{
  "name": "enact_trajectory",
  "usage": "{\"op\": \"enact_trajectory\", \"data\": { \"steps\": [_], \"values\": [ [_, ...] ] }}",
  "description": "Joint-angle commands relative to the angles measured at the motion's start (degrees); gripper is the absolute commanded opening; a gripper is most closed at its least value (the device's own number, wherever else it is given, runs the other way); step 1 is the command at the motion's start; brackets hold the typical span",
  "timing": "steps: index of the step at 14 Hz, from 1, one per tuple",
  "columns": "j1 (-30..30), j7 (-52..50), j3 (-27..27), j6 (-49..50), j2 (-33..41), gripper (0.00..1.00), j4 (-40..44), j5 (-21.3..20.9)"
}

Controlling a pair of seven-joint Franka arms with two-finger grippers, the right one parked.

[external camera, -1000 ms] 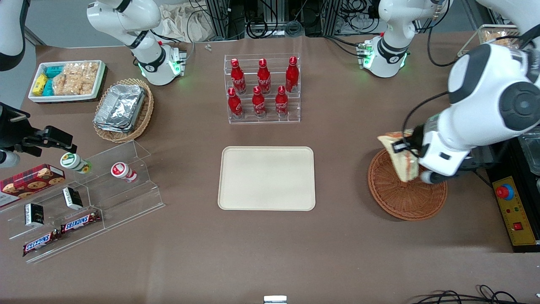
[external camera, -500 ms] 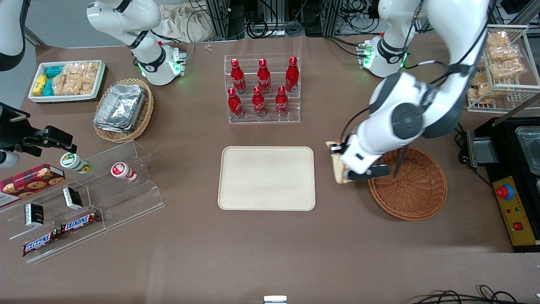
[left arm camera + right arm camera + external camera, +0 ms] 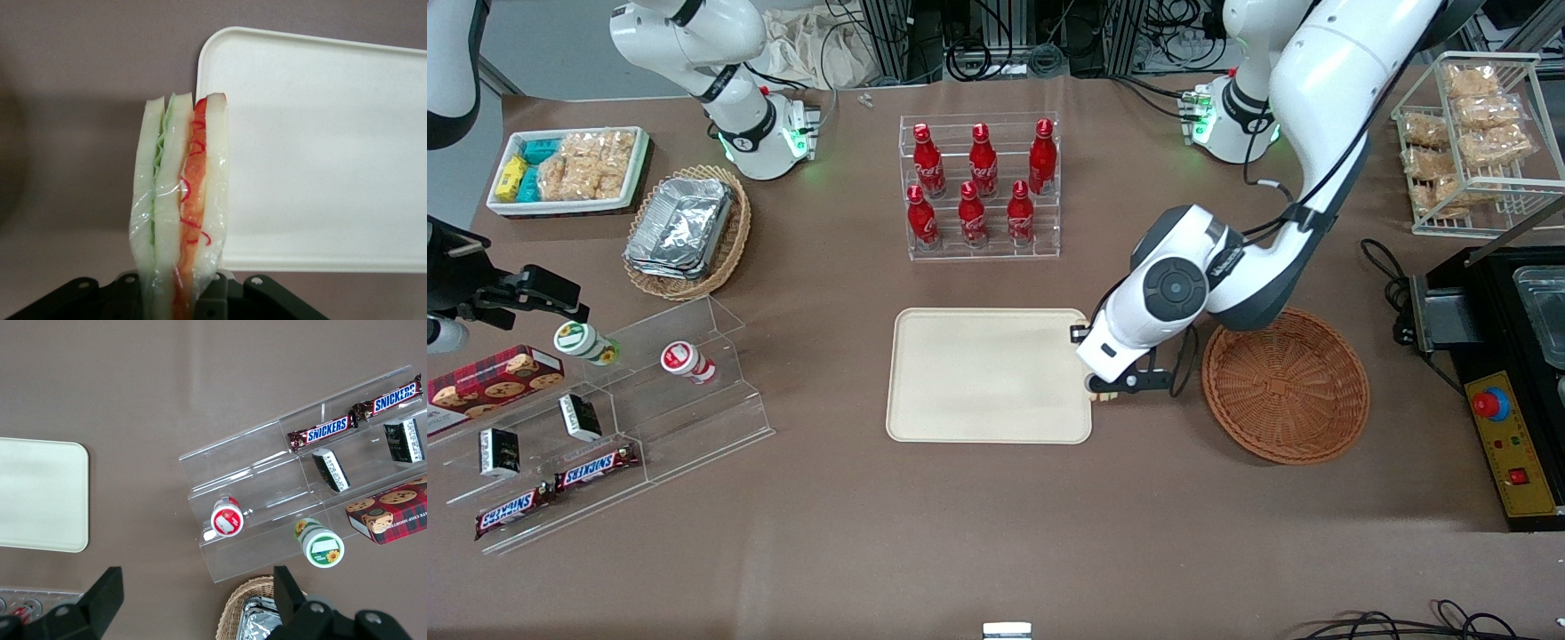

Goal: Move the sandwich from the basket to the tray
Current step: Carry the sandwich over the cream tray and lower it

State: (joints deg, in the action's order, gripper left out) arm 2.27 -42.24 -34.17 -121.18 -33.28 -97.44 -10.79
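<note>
You have one sandwich (image 3: 179, 207), a wrapped wedge with green and orange-red filling between white bread, held upright in the gripper (image 3: 179, 297), whose fingers are clenched on its lower end. Taking the tray (image 3: 960, 373) as your landmark: the sandwich hangs above the worktop (image 3: 996, 533) just beside the tray's edge on the working arm's side, at the corner nearer the front camera, not yet over the tray's surface. In the front view only a sliver of it (image 3: 1104, 396) shows under the wrist.

The one reddish-brown basket (image 3: 1285, 387) sits on the worktop near the tray, toward the working arm's end, and holds nothing.

Farther from the front camera than the tray you have a clear rack with six red bottles (image 3: 980, 182), three on each of two steps. Toward the parked arm's end from the tray stands a clear stepped display (image 3: 631, 400) carrying two Snickers bars (image 3: 556, 489), two small dark packs (image 3: 538, 436), two round-lidded cups (image 3: 636, 351) and one red cookie box (image 3: 489, 382). One tan wicker basket of foil containers (image 3: 685, 233) and one white tray of packaged snacks (image 3: 569, 169) lie farther from the camera than that display.
</note>
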Motion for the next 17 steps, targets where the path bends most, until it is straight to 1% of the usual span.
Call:
{"op": "enact_trajectory", "data": {
  "steps": [1,2,9,14,17],
  "values": [
    [2.55,-5.21,0.07,-0.11,-4.68,0.00,4.09,-5.27],
    [3.00,-6.00,0.07,-0.11,-5.82,0.00,5.23,-6.42],
    [5.02,-8.12,0.51,-0.20,-10.14,0.00,8.40,-7.57],
    [6.34,-12.16,0.51,-1.51,-11.81,0.00,8.23,-13.80],
    [6.34,-12.34,0.51,-3.17,-12.43,0.00,8.23,-14.17]
  ]
}}
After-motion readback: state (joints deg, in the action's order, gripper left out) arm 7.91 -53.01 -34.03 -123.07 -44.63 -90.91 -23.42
